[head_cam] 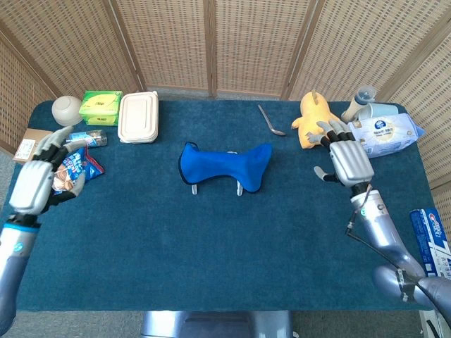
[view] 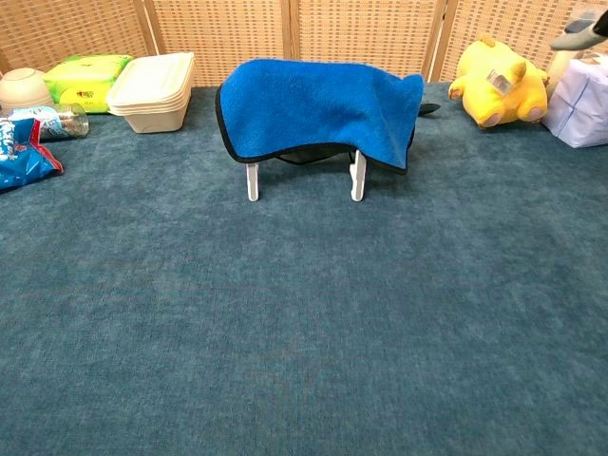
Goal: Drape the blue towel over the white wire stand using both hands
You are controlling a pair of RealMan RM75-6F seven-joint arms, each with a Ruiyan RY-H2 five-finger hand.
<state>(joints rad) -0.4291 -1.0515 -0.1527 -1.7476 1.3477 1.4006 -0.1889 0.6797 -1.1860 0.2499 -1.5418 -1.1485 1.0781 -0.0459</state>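
A soft blue towel (head_cam: 224,164) lies draped over a low white wire stand (view: 358,179) at the centre of a table covered in dark teal carpet (head_cam: 225,246), the cloth hanging down both sides so that only the stand's white legs show beneath it. Both robot hands hang well apart from the towel, each released and holding nothing. The left hand (head_cam: 34,183), fingers spread, hovers at the table's left edge beside a blue snack packet (head_cam: 70,169). The right hand (head_cam: 347,158), fingers likewise apart, is raised near a yellow plush toy (head_cam: 313,116) and a white pack of wet wipes (head_cam: 384,135). Along the back of the table sit a cream lidded food container (head_cam: 138,117), a green tissue pack (head_cam: 100,107), a pale round bowl (head_cam: 67,110) and a metal spoon (head_cam: 270,121). A woven rattan screen (head_cam: 232,42) closes off the scene behind.
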